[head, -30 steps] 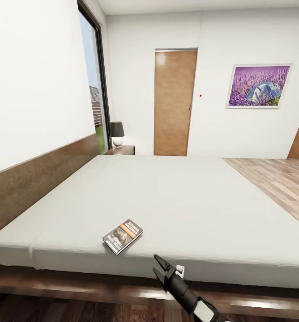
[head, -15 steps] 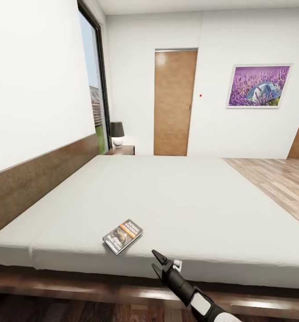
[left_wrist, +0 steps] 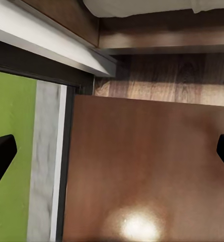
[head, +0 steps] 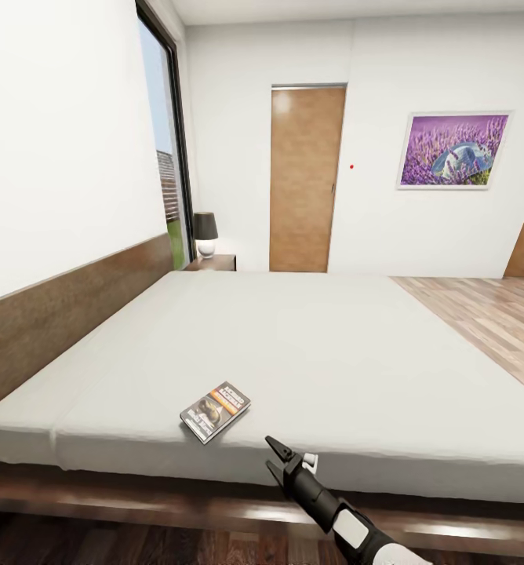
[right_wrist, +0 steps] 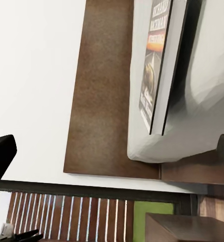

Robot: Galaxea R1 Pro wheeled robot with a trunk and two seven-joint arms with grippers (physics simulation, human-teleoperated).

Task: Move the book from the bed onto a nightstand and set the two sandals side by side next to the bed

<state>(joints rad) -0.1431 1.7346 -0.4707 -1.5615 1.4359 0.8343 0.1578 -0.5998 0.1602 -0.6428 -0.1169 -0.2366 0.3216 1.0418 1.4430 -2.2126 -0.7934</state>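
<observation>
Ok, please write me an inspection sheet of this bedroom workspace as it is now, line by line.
Surface: the bed, plain off-white mattress, flat, with a brown headboard along its left side.
Job's things: the book lies flat near the bed's front edge; a nightstand stands at the bed's far corner; sandals nothing seen.
Clutter: a lamp on the nightstand.
Grippers: right tool open, apart from the book, right of it by the front edge; left tool open, over a glossy reddish-brown surface.
Cables: nothing seen.
Surroundings: window, wooden door, purple picture, wood floor.
</observation>
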